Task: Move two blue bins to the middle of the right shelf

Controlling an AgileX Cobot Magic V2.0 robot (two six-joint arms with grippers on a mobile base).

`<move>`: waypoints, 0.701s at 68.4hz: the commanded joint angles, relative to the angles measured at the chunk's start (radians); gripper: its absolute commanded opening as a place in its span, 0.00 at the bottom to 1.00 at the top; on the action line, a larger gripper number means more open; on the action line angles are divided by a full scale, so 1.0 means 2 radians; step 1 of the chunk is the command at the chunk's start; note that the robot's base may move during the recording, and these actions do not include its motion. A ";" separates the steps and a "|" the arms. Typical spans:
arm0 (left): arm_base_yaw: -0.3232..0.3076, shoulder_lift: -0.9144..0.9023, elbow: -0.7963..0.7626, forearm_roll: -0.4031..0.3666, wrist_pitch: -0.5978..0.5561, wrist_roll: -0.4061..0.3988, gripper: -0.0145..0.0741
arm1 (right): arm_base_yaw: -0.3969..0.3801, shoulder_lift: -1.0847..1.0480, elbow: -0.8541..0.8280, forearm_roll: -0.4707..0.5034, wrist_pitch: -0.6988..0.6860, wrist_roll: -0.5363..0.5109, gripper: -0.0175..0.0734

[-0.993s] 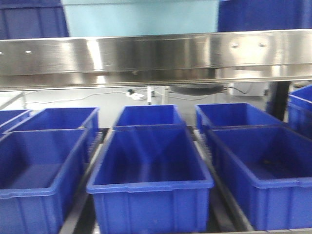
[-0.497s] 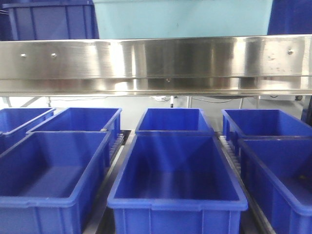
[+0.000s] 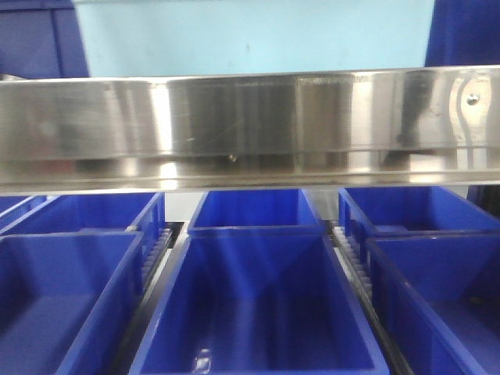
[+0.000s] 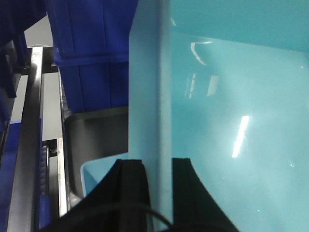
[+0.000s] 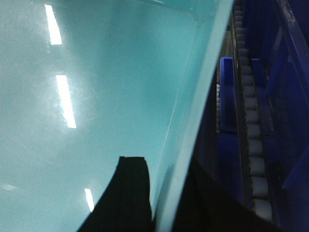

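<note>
A light blue bin (image 3: 250, 35) fills the top of the front view, behind the steel shelf rail (image 3: 250, 129). In the left wrist view my left gripper (image 4: 157, 166) is shut on this bin's (image 4: 231, 106) side wall, one black finger on each face. In the right wrist view my right gripper (image 5: 169, 193) is shut on the opposite wall of the bin (image 5: 96, 96), with one finger (image 5: 130, 193) inside and the other outside. Both arms are out of sight in the front view.
Below the rail, dark blue bins stand in rows on a roller shelf: middle (image 3: 258, 305), left (image 3: 62, 305), right (image 3: 437, 297), with more behind (image 3: 254, 209). Another dark blue bin (image 4: 91, 48) and a dark grey container (image 4: 96, 140) lie beside the held bin. Rollers (image 5: 251, 125) run along the right.
The front view has shifted sideways and closer to the shelf. The steel rail now looks taller and hides more of the back row. The light blue bin stays at the top.
</note>
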 commanded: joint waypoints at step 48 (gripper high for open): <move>-0.004 -0.008 -0.005 -0.031 -0.045 -0.008 0.04 | 0.001 -0.004 -0.006 0.009 -0.016 -0.015 0.02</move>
